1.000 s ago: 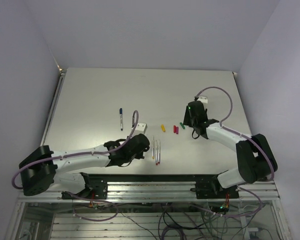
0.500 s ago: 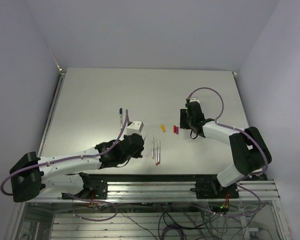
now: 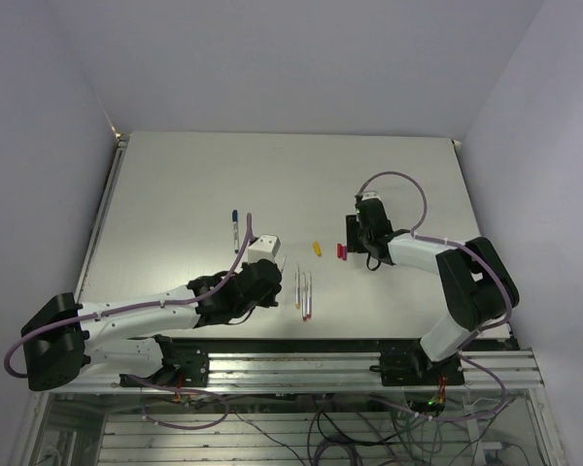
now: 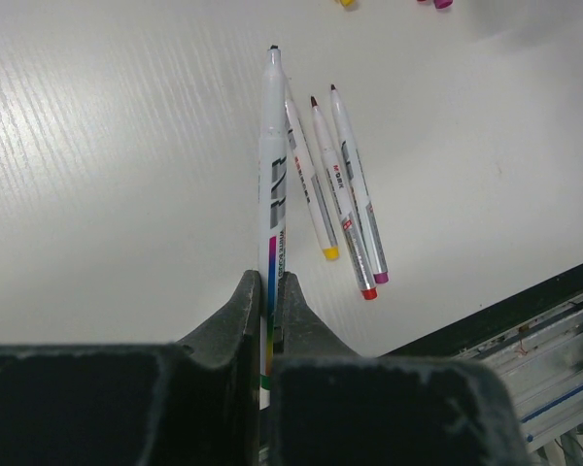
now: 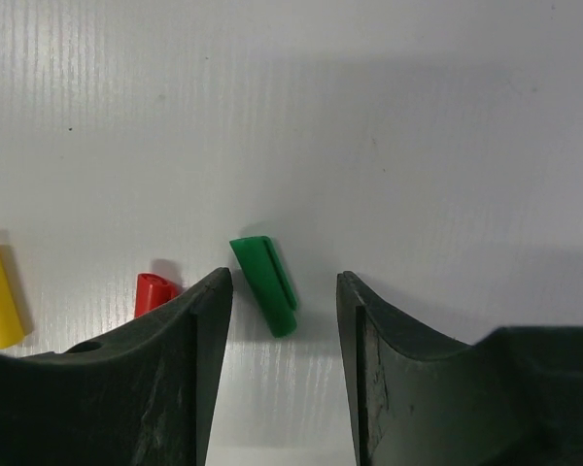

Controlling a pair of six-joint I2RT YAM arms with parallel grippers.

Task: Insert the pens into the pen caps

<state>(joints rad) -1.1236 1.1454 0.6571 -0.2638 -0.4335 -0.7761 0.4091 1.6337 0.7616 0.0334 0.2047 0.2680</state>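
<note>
1. The left jaws are closed tight on one pen (image 4: 273, 165). They grip it near its back end, so the long barrel and the dark tip stick out forward, free to enter a cap.
2. This pen is low over the worktop (image 4: 97, 194), just beside three other pens (image 4: 338, 189) that lie side by side near the front edge.
3. The right jaws stand open, one on each side of the green cap (image 5: 264, 282), and neither touches it. I think they are placed so in order to pinch it across its width.
4. The red cap (image 5: 153, 293) and the yellow cap (image 5: 0, 309) lie to its left, apart from each other, so each can be taken alone.
</note>
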